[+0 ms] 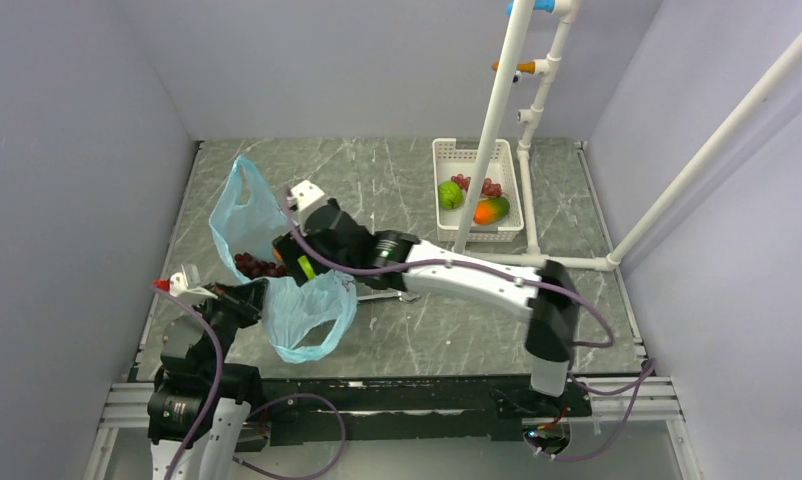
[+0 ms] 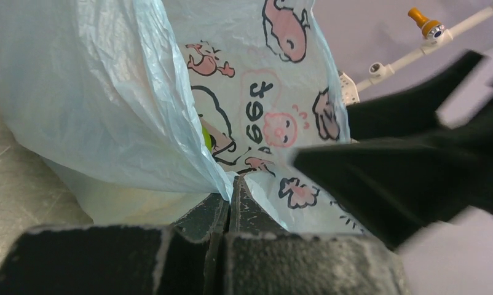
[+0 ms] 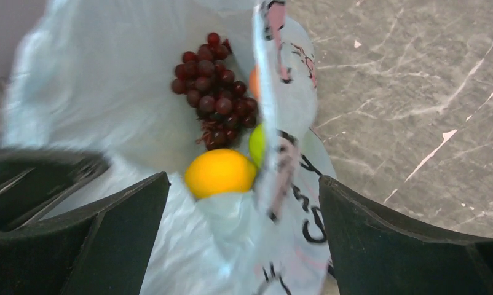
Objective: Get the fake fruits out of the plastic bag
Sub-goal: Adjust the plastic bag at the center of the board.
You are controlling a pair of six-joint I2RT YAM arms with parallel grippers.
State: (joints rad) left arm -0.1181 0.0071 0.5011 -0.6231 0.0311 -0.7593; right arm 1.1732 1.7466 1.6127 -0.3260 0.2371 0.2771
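Note:
The light blue plastic bag (image 1: 302, 310) lies at the table's left, its mouth open upward. Inside it I see a bunch of dark red grapes (image 3: 212, 92), a yellow-orange round fruit (image 3: 220, 172) and the edge of a green fruit (image 3: 257, 144). The grapes also show in the top view (image 1: 259, 266). My left gripper (image 2: 232, 196) is shut on a fold of the bag (image 2: 139, 110). My right gripper (image 3: 244, 203) is open, hovering over the bag's mouth (image 3: 109, 104), its fingers on either side of the bag's rim.
A white basket (image 1: 447, 160) at the back right holds a green fruit (image 1: 450, 194), a mango-like fruit (image 1: 491, 210) and red grapes (image 1: 490, 187). A white pipe frame (image 1: 497, 110) stands over it. Grey walls close in left and right.

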